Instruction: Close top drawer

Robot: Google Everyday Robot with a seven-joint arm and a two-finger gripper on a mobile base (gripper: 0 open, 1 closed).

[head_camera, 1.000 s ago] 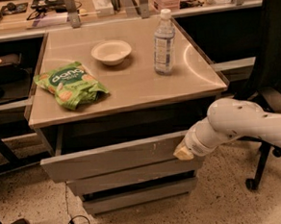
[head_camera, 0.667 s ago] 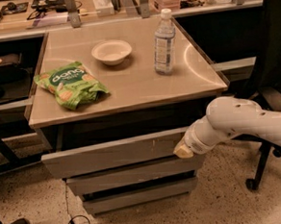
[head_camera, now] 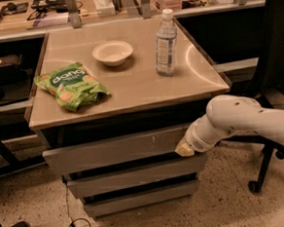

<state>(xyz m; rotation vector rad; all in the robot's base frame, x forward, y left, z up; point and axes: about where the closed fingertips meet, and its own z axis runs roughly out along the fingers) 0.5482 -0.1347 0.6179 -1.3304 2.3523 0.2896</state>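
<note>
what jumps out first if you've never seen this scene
The white arm reaching in from the right, its gripper against the right end of the top drawer, which stands slightly open. Then the green snack bag on the left of the tabletop, with a white bowl and water bottle farther back.

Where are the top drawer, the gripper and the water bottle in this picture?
top drawer (head_camera: 110, 151): camera view, middle of its front panel.
gripper (head_camera: 185, 149): camera view, its pale tip, at the right end of the drawer front.
water bottle (head_camera: 165, 45): camera view, middle of its body.
</note>
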